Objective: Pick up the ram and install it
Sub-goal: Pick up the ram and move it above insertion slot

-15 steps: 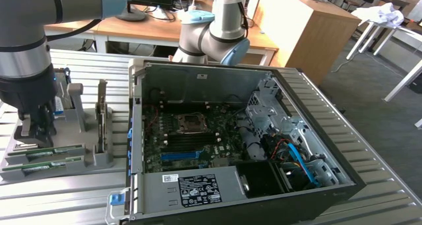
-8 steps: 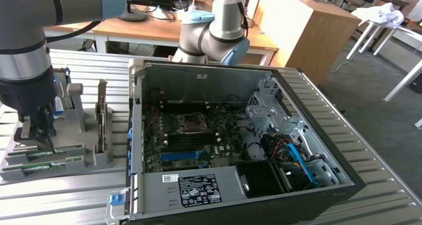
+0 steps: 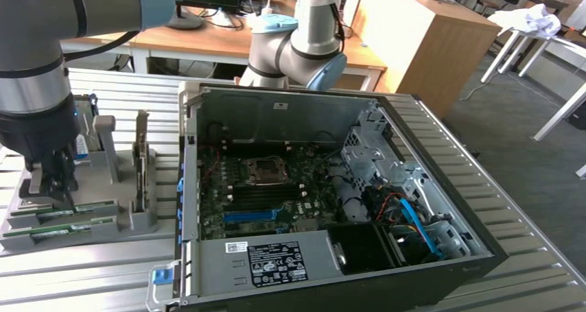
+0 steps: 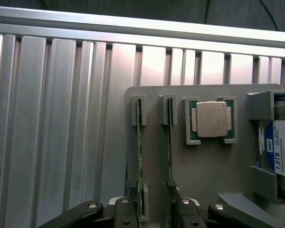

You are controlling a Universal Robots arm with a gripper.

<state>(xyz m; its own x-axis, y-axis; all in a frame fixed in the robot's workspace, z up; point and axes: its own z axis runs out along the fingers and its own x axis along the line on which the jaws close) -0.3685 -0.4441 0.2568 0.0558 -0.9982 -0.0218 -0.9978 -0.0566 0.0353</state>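
Two green ram sticks lie on edge in the slots of a grey holder tray (image 3: pixel 137 223) at the exterior view's left: one ram (image 3: pixel 71 211) behind, the other ram (image 3: pixel 57 232) in front. My gripper (image 3: pixel 52 187) hangs open just above their middle. In the wrist view the sticks appear edge-on as thin green lines, one ram (image 4: pixel 139 152) running down between my dark fingers (image 4: pixel 126 209) and the other ram (image 4: pixel 169 142) ending at the other finger. The gripper (image 4: pixel 149 211) holds nothing.
On the tray also sit a processor (image 4: pixel 211 118), a hard drive (image 4: pixel 281 149) with a white-blue label and an upright grey card (image 3: pixel 142 158). The open computer case (image 3: pixel 440 154) with its motherboard (image 3: pixel 265 195) stands to the exterior view's right of the tray, on a ribbed metal table (image 4: pixel 47 133).
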